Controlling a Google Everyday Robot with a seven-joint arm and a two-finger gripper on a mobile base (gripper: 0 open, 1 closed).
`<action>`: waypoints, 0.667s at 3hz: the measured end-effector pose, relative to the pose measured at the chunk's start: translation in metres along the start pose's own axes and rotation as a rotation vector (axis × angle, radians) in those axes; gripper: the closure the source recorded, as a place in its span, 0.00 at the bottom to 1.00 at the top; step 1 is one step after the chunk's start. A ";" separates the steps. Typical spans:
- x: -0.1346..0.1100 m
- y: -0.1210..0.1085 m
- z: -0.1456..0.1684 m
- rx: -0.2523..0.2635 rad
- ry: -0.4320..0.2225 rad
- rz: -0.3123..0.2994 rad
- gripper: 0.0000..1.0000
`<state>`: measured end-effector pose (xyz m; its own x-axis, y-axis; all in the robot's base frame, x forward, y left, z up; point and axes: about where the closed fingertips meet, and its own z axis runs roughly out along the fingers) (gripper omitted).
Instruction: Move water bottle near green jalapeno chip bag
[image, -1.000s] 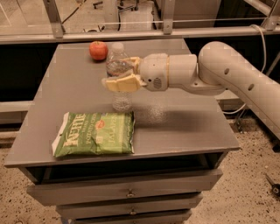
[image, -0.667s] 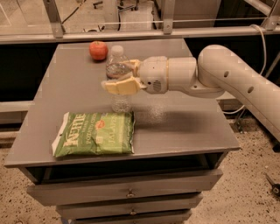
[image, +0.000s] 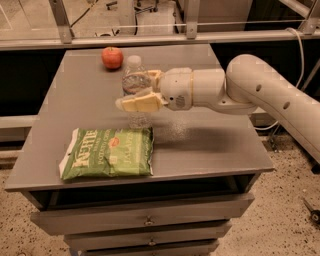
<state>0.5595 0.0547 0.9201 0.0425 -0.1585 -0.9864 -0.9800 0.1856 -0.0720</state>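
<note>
Item 1, water bottle (image: 134, 80): clear, ribbed, white cap on top. It stands upright over the middle of the table, left of centre. Its base is just beyond the far edge of the chip bag. I cannot tell whether the base rests on the table or hangs just above it.

Item 2, my gripper (image: 137, 92): opening around the water bottle at mid-height. It reaches in from the right, and its cream-coloured fingers (image: 140, 102) sit one on the near side of the bottle and one on the far side. The bottle's neck and cap show above the fingers, and its lower body shows below them.

Item 3, green jalapeno chip bag (image: 107, 152): lying flat at the near left of the table, with its white lettering facing up. Its far right corner is just beside the bottle's base. Its near edge lies close to the table's front edge.

Item 4, my arm (image: 260, 92): white, and stretched across the right half of the table from the right side of the scene.

Item 5, apple (image: 112, 57): red, at the far left of the table, well beyond the bottle and apart from it.

Item 6, table (image: 210, 135): a grey top.

Item 7, drawers (image: 145, 220): stacked below the table's front edge.
</note>
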 end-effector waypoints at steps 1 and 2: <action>0.004 0.000 -0.001 0.003 0.005 -0.001 0.00; 0.004 -0.001 -0.004 0.007 0.012 -0.010 0.00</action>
<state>0.5603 0.0497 0.9169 0.0497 -0.1717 -0.9839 -0.9781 0.1908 -0.0827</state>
